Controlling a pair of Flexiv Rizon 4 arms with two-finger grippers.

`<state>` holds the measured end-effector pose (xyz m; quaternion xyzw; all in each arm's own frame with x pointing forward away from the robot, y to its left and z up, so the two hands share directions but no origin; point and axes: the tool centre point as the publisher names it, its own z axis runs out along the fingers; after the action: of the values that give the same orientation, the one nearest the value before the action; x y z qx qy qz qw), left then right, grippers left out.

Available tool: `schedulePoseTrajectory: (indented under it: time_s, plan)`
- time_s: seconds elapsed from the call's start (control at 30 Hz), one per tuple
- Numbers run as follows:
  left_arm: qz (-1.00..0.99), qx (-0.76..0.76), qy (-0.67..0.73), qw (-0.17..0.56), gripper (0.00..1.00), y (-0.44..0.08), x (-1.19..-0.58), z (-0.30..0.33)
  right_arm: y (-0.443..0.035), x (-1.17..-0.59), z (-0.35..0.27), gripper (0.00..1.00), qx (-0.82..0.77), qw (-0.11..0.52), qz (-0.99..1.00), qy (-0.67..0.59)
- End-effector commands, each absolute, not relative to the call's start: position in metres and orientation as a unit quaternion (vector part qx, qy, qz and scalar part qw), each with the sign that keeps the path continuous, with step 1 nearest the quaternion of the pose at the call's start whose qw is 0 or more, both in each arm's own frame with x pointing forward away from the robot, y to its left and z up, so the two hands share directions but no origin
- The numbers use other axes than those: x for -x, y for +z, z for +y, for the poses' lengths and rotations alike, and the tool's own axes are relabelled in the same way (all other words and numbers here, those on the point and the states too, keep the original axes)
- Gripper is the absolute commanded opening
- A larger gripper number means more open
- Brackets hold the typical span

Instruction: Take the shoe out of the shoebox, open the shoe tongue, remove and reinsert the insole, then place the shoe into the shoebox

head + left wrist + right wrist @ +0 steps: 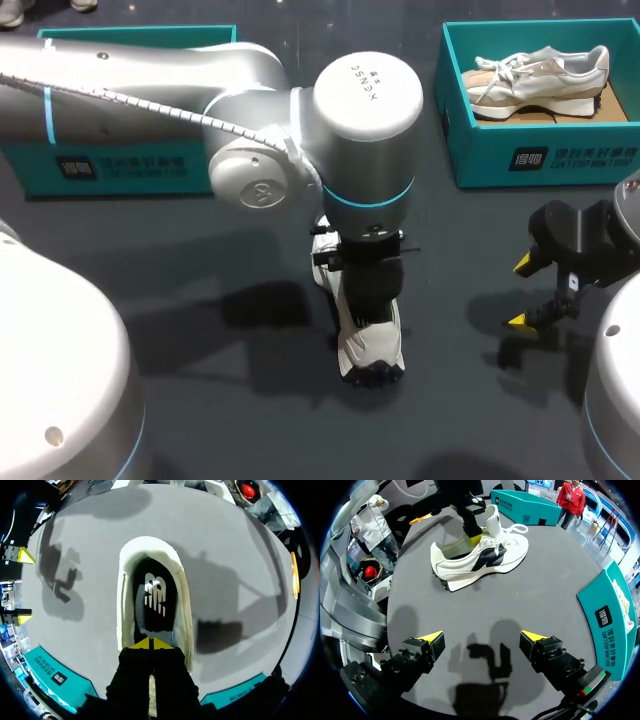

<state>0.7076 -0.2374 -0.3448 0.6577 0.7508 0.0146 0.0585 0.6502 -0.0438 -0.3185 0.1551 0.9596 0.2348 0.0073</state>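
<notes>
Head view: the left arm (250, 110) comes across from 9 o'clock, and its wrist stands over a white sneaker (368, 345) that rests on its sole near the middle of the dark counter (450, 230). The right tool (522, 292) hangs at 3 o'clock of the sneaker, well apart from it, with its tips spread wide and nothing between them. A teal shoebox (530, 160) sits at 1 o'clock by the far edge with a beige shoe (540, 72) lying on its side in it. A second teal box (110, 170) sits at 10 o'clock, partly under the left arm. Bare counter lies between the sneaker and both boxes.

Left wrist view: the left tool (150, 644) points down into the sneaker's mouth, its yellow tips pressed together at the near end of the dark insole (155, 600). I cannot tell whether they pinch anything. Open counter rings the sneaker, and its rim curves past beyond the sneaker's far end.

Right wrist view: the right tool's fingers are far apart and empty over bare counter. The sneaker stands at 12 o'clock ahead, side-on, with its tongue (493, 520) pulled upright beside the left tool. The shoebox wall is at 3 o'clock.
</notes>
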Motion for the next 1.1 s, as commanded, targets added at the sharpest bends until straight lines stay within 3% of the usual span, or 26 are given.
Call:
schedulePoseTrajectory:
  time_s: [0.03,0.13,0.17,0.3,0.4,0.5,1.1]
  plan:
    - [0.754,-0.655,0.02,0.05,0.14,-0.347,-0.709,-0.241,-0.318,-0.648,-0.044,1.0,-0.156,0.009,0.96,0.233]
    - [0.759,-0.65,0.02,0.046,0.27,-0.346,-0.71,-0.237,-0.318,-0.648,-0.044,1.0,-0.156,0.009,0.96,0.233]
    - [0.76,-0.648,0.02,0.044,0.36,-0.345,-0.71,-0.236,-0.318,-0.648,-0.044,1.0,-0.156,0.009,0.96,0.233]
    - [0.765,-0.643,0.021,0.04,0.49,-0.344,-0.71,-0.231,-0.318,-0.648,-0.044,1.0,-0.156,0.009,0.96,0.233]
    - [0.767,-0.64,0.023,0.035,0.71,-0.342,-0.71,-0.228,-0.318,-0.648,-0.044,1.0,-0.156,0.009,0.96,0.233]
    - [0.768,-0.639,0.022,0.029,1.0,-0.341,-0.709,-0.227,-0.318,-0.648,-0.044,1.0,-0.156,0.009,0.96,0.233]
    - [0.764,-0.644,-0.008,0.016,1.0,-0.327,-0.718,-0.229,-0.318,-0.648,-0.044,1.0,-0.156,0.009,0.96,0.233]
